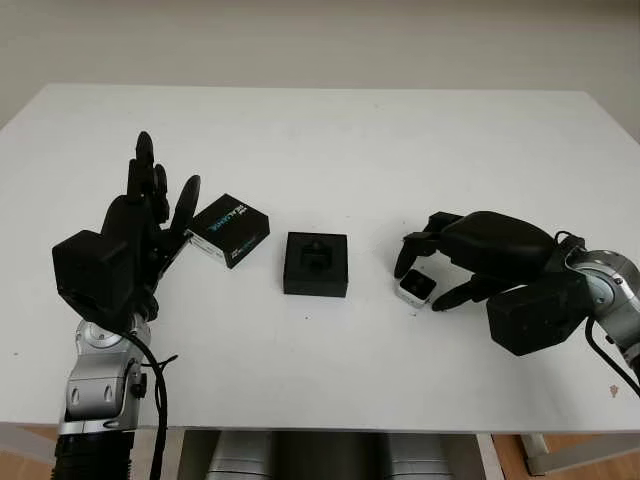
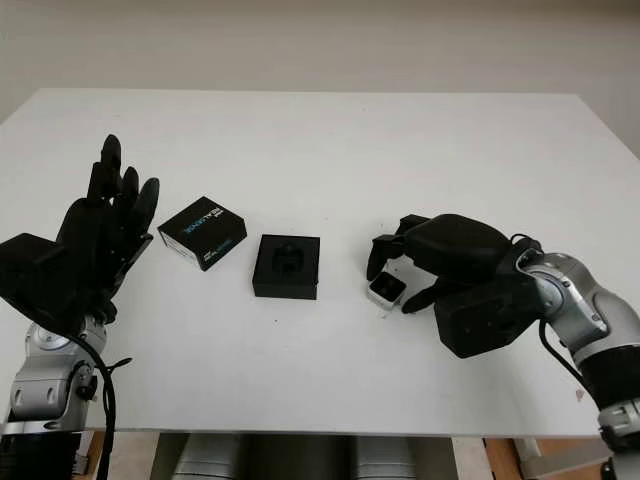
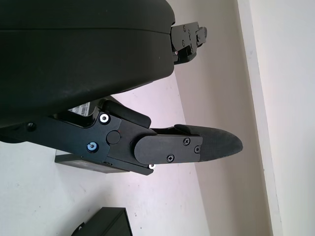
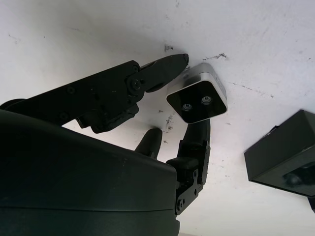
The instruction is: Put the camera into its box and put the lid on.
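Note:
The small silver camera (image 1: 416, 289) with a black face lies on the white table (image 1: 400, 140), right of centre. My right hand (image 1: 421, 286) arches over it, one fingertip (image 4: 172, 65) against one side and the thumb (image 4: 196, 135) against the opposite side. The black box base (image 1: 316, 264) with its foam insert sits open at the centre, left of the camera. Its black lid (image 1: 230, 229) with white and blue print lies further left, slightly tilted. My left hand (image 1: 160, 190) stands upright and open just left of the lid, holding nothing.
The table's front edge (image 1: 320, 430) runs close below both arms. A cable (image 1: 155, 380) hangs along the left forearm. Bare white surface stretches behind the box toward the far edge.

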Motion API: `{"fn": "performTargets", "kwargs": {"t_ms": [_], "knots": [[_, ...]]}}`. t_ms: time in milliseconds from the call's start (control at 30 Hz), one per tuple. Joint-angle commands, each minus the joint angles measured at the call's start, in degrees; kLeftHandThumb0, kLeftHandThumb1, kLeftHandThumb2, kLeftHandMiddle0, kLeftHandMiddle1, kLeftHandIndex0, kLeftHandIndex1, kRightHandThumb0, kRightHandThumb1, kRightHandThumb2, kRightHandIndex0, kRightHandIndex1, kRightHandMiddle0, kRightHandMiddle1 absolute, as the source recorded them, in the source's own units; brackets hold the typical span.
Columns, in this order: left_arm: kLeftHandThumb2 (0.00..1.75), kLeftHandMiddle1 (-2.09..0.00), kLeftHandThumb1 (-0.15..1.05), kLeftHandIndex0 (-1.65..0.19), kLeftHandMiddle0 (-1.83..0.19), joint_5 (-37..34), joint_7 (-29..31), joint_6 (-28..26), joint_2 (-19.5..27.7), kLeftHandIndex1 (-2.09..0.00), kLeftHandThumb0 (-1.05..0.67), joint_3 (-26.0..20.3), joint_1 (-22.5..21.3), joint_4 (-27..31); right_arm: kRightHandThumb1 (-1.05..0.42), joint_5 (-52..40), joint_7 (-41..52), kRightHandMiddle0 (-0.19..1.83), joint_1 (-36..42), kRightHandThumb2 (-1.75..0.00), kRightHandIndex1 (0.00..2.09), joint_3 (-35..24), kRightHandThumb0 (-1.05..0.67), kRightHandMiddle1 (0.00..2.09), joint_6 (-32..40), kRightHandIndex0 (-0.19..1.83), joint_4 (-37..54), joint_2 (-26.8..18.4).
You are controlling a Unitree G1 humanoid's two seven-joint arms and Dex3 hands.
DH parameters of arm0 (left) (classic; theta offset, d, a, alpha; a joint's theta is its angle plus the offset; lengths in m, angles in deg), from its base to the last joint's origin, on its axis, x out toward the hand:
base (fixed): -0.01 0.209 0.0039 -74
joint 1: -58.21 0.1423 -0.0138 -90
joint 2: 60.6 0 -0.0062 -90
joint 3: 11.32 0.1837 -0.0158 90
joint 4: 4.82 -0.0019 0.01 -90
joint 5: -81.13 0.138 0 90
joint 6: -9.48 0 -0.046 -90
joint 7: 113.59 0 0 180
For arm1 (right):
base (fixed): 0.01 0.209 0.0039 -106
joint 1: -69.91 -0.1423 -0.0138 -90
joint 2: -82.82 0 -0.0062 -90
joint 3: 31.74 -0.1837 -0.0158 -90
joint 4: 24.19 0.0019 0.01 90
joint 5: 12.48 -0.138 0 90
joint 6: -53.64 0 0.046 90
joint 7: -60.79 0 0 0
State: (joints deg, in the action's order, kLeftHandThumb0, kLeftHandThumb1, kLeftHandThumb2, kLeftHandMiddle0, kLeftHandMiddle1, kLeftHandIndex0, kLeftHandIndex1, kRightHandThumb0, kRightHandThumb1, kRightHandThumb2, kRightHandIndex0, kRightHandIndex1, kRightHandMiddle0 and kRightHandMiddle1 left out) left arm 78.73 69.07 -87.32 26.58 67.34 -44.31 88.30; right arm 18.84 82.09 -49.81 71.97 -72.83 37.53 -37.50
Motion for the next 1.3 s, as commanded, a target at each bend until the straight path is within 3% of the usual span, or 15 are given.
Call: {"fn": "performTargets", "kwargs": {"t_ms": [0, 333, 533, 700, 967, 1267], "knots": [[0.4, -0.06, 1.05, 0.16, 0.11, -0.1, -0.3, -0.4, -0.3, -0.06, -0.73, 0.1, 0.5, 1.3, -0.88, 0.3, -0.1, 0.39, -0.4, -0.06, 1.06, 0.7, -0.35, 1.07, -0.1, 0.09, -1.2, 0.3], [0.38, -0.06, 1.05, 0.16, 0.11, 0.1, -0.7, -0.7, -0.9, -0.06, -0.73, 0.2, 0.7, 1.9, -0.9, -3.3, 1.6, 0.4, 0.0, -0.06, 1.06, 0.6, -0.39, 1.08, 0.6, 0.06, -2.4, 2.4], [0.38, -0.06, 1.05, 0.15, 0.1, 0.4, -1.0, -0.9, -1.1, -0.06, -0.73, 0.3, 1.0, 2.4, -0.91, -5.4, 2.0, 0.44, 0.1, -0.06, 1.16, 0.4, -0.41, 1.24, 0.4, 0.04, -3.5, 3.5], [0.38, -0.06, 1.05, 0.15, 0.1, 0.7, -1.1, -1.4, -1.3, -0.06, -0.73, 0.5, 1.1, 2.7, -0.93, -9.4, 4.9, 0.44, 0.8, -0.06, 1.15, -0.7, -0.42, 1.38, 4.7, 0.01, -2.6, 4.8], [0.37, -0.05, 1.05, 0.14, 0.1, -0.3, -0.8, -1.3, -1.7, -0.06, -0.73, 0.2, 1.0, 2.4, -0.93, -15.3, 7.0, 0.43, 1.4, -0.06, 0.9, -3.0, -0.45, 1.48, 8.2, 0.05, -3.1, 7.0], [0.39, -0.06, 1.05, 0.14, 0.09, 1.3, -0.9, -1.7, -1.3, -0.06, -0.73, 0.5, 1.2, 2.7, -0.96, -18.8, 10.2, 0.36, 2.6, -0.05, 0.46, -4.7, -0.43, 1.54, 16.4, 0.16, 1.0, 7.8]]}}
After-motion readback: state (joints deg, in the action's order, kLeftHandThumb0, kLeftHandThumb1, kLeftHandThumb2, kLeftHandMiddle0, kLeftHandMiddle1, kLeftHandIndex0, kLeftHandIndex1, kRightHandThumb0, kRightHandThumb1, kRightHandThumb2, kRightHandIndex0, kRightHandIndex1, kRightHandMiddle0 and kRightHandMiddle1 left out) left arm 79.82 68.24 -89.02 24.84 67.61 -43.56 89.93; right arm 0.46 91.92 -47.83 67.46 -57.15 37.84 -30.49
